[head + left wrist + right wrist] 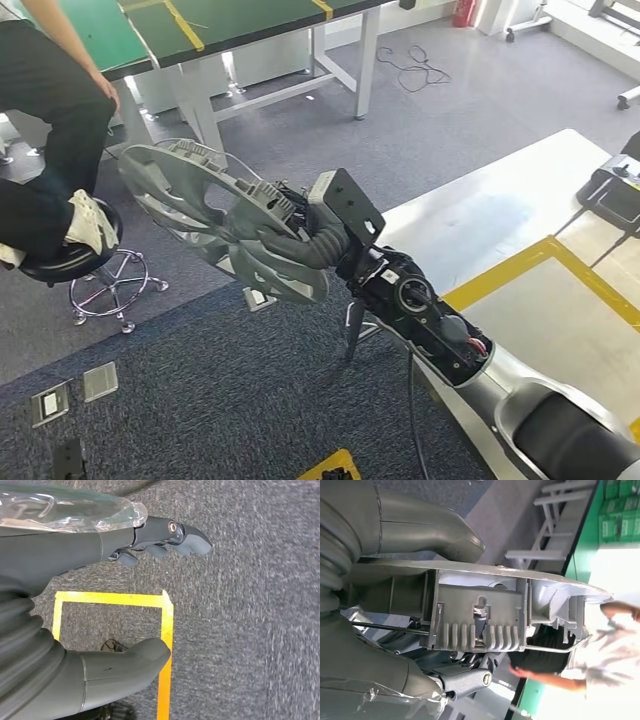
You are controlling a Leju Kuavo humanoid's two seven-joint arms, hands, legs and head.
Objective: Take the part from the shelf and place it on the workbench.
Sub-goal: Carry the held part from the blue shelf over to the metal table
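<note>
**Right robot hand carries the part above the carpet**

Head view: the right robot hand (302, 245) reaches forward from the lower right on its silver arm, its fingers wrapped around one edge of the part (204, 205), a large grey round plastic piece with open spokes and a wire ring along its rim. The part hangs in the air over the grey carpet (189, 400), tilted, and touches nothing but the robot hand. To the right lies the table (490, 215), pale and shiny, with yellow tape (528, 262) marking a frame on it; the part is left of its edge, not over it. Beyond the part stands a second table with a green top (226, 25) and white legs. At the left a person (53, 130) in dark trousers sits on a round black stool (72, 262) with a chrome base.

Left wrist view: the left robot hand (113, 595) points down at the carpet with thumb and fingers (188, 537) held apart and nothing between them. Yellow tape (166, 645) forms a corner on the floor below it.

Right wrist view: the part (482, 615) is seen edge-on from close behind, its ribbed clip block in the middle. The thick grey thumb (433, 530) presses on one face and darker fingers (467, 680) close on the other. Behind it are the green table and the person in a white top (606, 660).
</note>
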